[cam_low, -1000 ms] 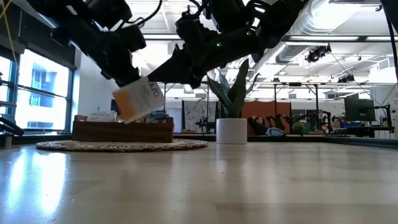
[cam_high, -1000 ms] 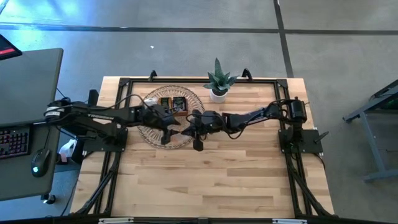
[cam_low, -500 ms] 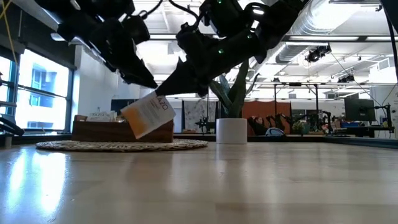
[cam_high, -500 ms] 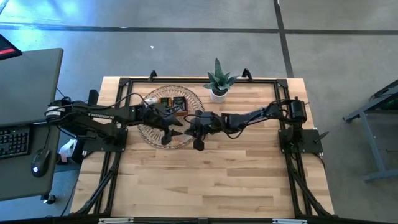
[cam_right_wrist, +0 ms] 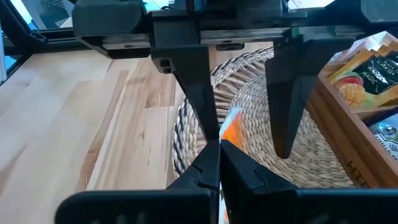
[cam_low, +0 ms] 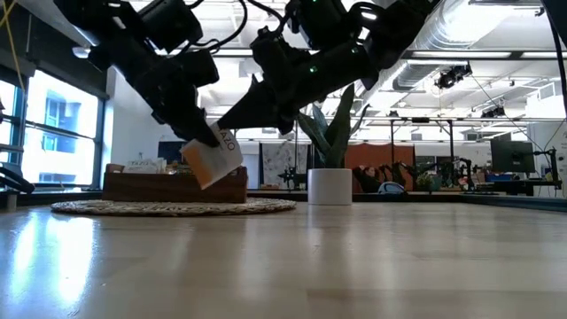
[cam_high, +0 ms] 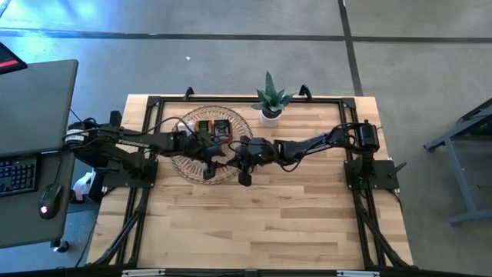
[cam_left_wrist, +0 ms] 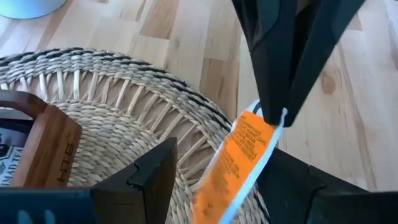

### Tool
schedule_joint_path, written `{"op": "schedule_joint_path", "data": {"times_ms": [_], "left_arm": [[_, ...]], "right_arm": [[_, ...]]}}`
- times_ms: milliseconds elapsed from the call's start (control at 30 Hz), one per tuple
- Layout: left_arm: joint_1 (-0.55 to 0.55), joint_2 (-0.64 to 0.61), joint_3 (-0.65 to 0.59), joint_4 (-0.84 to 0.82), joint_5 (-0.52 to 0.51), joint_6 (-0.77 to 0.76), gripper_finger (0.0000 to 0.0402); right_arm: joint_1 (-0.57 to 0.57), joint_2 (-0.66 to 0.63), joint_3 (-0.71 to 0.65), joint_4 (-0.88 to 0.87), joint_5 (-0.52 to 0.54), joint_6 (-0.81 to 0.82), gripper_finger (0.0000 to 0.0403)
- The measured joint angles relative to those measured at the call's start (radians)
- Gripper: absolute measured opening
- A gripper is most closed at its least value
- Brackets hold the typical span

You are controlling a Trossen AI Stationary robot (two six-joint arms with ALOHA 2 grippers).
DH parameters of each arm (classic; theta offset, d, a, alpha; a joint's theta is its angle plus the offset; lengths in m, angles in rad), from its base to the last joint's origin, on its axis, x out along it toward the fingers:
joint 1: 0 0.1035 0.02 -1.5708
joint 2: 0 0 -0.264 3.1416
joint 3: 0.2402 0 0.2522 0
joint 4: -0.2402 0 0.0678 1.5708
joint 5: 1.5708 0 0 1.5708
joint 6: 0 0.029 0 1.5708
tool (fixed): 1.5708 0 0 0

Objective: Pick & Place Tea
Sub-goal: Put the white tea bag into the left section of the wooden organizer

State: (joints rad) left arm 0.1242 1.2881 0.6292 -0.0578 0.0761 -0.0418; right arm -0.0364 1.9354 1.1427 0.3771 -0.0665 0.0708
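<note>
Wicker mat [cam_high: 184,163] on wood table [cam_high: 307,215]; right hand [cam_right_wrist: 219,149] pinches sachet [cam_low: 213,159], left hand [cam_left_wrist: 217,168] apparently open.

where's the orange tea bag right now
The orange tea bag hangs above the woven mat, just in front of the wooden tray, pinched by the shut right tool between the open left tool's fingers.

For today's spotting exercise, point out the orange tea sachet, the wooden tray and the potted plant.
orange tea sachet [cam_left_wrist: 239,163], left wrist view, printed face.
wooden tray [cam_low: 173,186], low view, front wall.
potted plant [cam_high: 270,101], high view, leaves.
</note>
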Motion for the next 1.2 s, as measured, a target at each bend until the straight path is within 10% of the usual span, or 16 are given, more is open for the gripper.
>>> {"op": "schedule_joint_path", "data": {"times_ms": [400, 1200], "left_arm": [[0.0, 0.0, 0.0, 0.008, 0.053, 0.008, 0.0199], [0.0, -0.018, 0.0, 0.038, 0.09, -0.016, 0.0015]], "right_arm": [[0.0, 0.0, 0.0, -0.005, 0.0, 0.0, 0.0], [0.0, 0.0, 0.0, -0.006, 0.042, 0.0, 0.0017]]}}
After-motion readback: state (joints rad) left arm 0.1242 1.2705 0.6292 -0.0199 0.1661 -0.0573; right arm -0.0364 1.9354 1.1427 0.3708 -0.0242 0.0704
